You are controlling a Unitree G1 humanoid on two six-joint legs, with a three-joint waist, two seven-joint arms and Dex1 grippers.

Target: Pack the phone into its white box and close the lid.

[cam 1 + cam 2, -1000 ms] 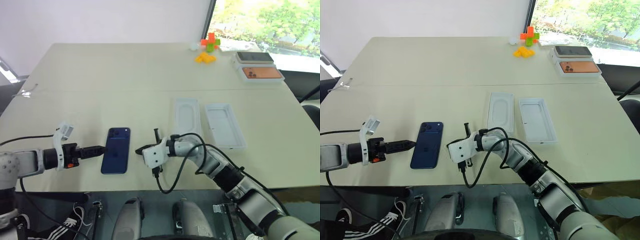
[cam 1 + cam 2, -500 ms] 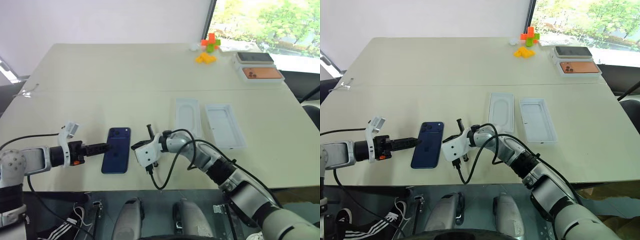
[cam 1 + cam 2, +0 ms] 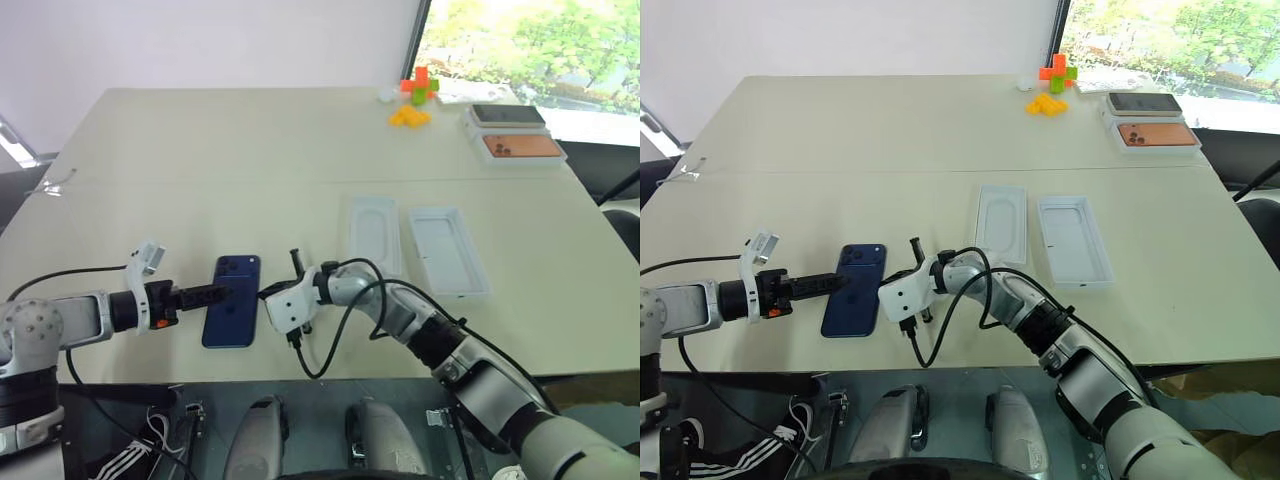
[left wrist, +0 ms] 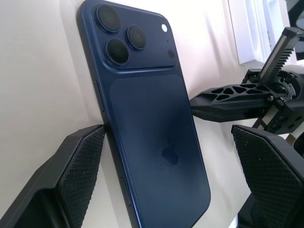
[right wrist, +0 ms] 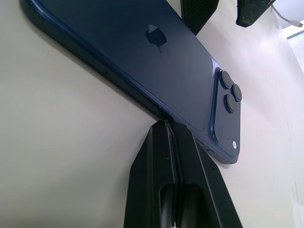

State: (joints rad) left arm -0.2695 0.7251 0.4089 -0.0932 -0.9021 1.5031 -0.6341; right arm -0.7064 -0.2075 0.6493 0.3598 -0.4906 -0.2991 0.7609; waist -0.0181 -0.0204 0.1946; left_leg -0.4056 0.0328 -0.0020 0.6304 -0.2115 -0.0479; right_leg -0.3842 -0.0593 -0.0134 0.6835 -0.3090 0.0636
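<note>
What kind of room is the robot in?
Probably an office or lab: a big pale beige table beside a large window onto trees, with boxed phones and bright plastic blocks set out.

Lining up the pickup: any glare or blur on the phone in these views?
Left wrist view: the phone is sharp, with soft sheen on its glossy back and no washout. Right wrist view: its camera bump is crisp, the near edge soft. Head views: evenly lit, and the window is bright.

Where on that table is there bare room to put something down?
Bare: the far left half, beyond the phone, and the near right past the white box. Crowded: around the phone, a tool on either side, and the far right corner.
</note>
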